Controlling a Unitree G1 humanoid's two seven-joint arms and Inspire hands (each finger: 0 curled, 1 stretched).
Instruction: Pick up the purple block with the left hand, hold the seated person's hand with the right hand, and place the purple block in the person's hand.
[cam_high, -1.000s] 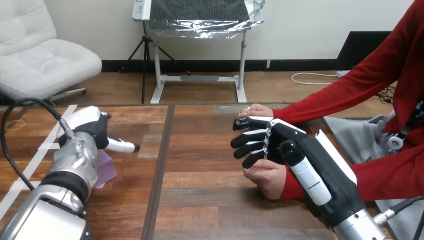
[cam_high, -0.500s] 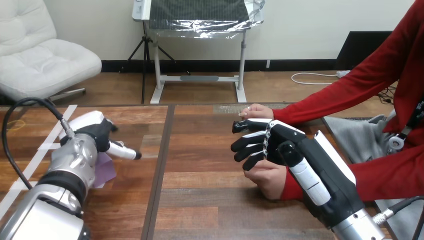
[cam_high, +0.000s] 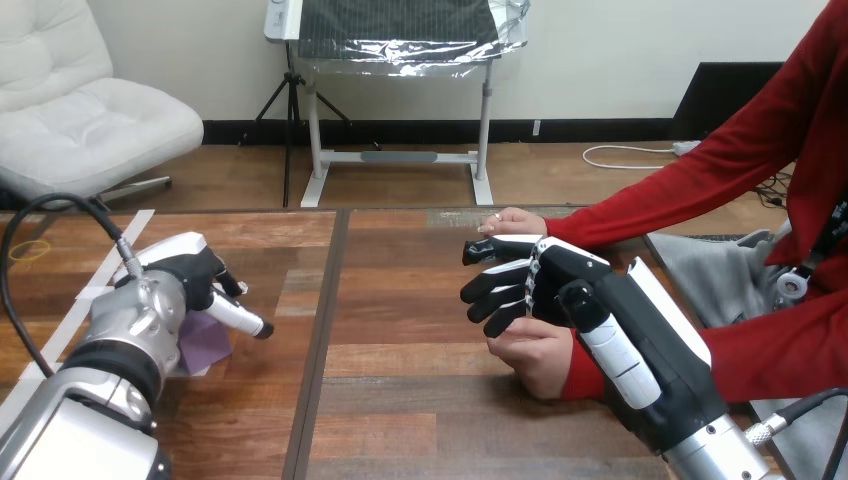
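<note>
The purple block (cam_high: 205, 342) sits on the surface, half under the left hand (cam_high: 185, 282) — whether its fingers grip it, nobody can tell. Well right of the block, the right hand (cam_high: 560, 285) stretches open fingers over the person's nearer hand (cam_high: 535, 352).

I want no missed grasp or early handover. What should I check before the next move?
1. Purple block lies flat on the table, beside the left arm: ok.
2. Left hand is above the block: ok.
3. Left hand's grip on the block: not ok, a finger points out straight and nothing is curled round the block.
4. Block's edges free for the fingers: cannot tell, the hand and forearm hide much of it.
5. Right hand holding the person's nearer hand: not ok, its fingers are straight above that hand, not curled round it.
6. Person's nearer hand open to receive the block: cannot tell.
</note>
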